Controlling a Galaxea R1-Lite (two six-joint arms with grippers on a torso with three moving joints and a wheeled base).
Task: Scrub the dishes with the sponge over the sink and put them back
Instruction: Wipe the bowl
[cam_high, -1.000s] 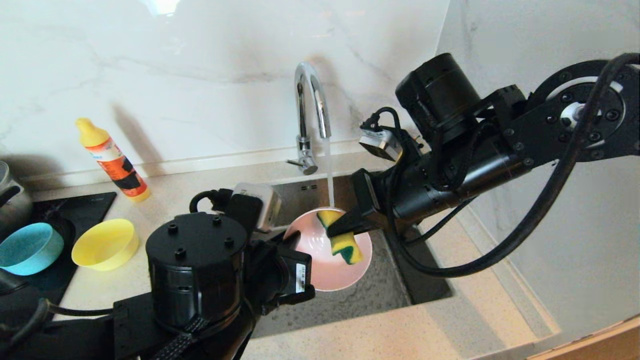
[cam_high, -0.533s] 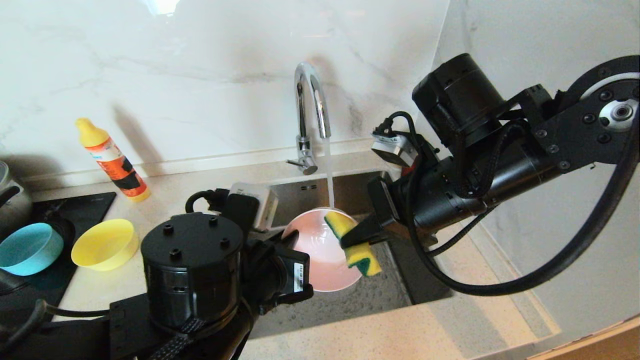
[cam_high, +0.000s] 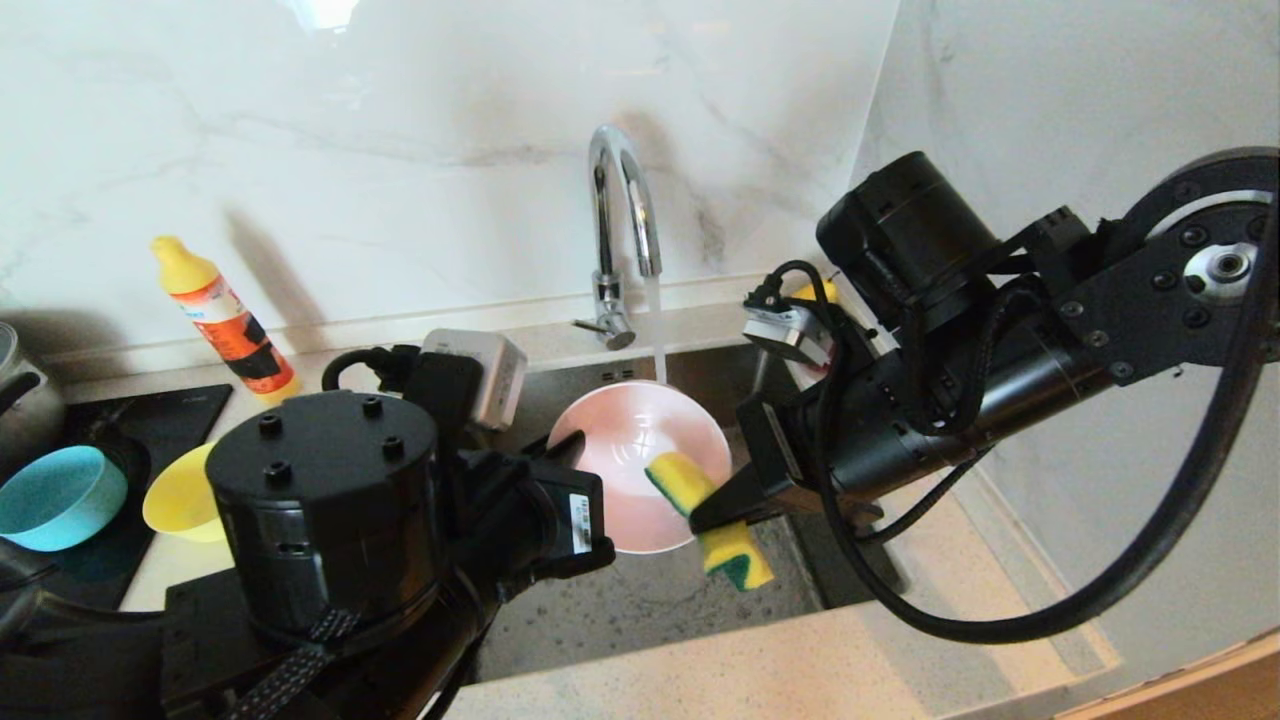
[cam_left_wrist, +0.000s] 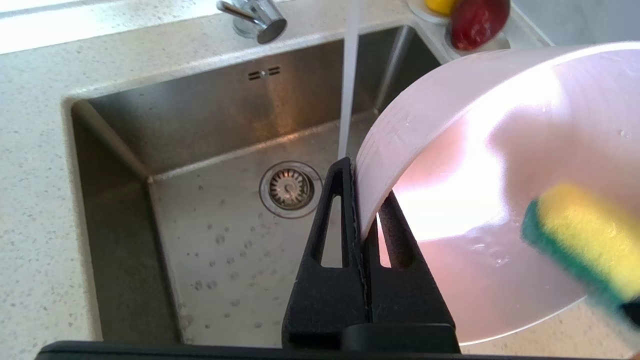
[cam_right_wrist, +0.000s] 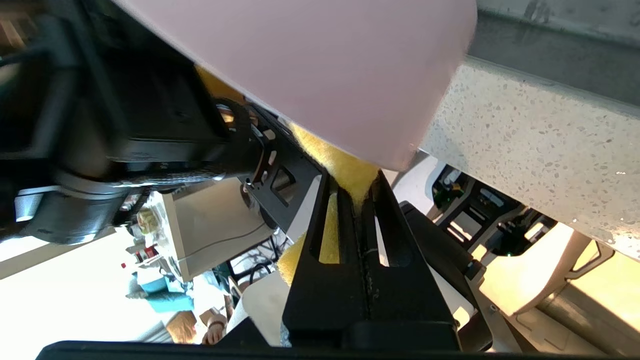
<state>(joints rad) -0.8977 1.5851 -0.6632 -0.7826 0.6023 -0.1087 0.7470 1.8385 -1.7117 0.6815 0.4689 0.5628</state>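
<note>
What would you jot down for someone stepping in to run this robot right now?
Left gripper: shut on the rim of the pale pink plastic bowl, tilted over the steel sink beside the running tap water.
Right gripper: shut on the yellow sponge with green scouring layer, its upper end against the pink bowl's inside near the lower rim.
Light blue bowl sits on the black cooktop and yellow bowl on the counter to the left; whether they are washed I cannot tell.
Left: finish scrubbing pink, set it back, do any unwashed bowls.
</note>
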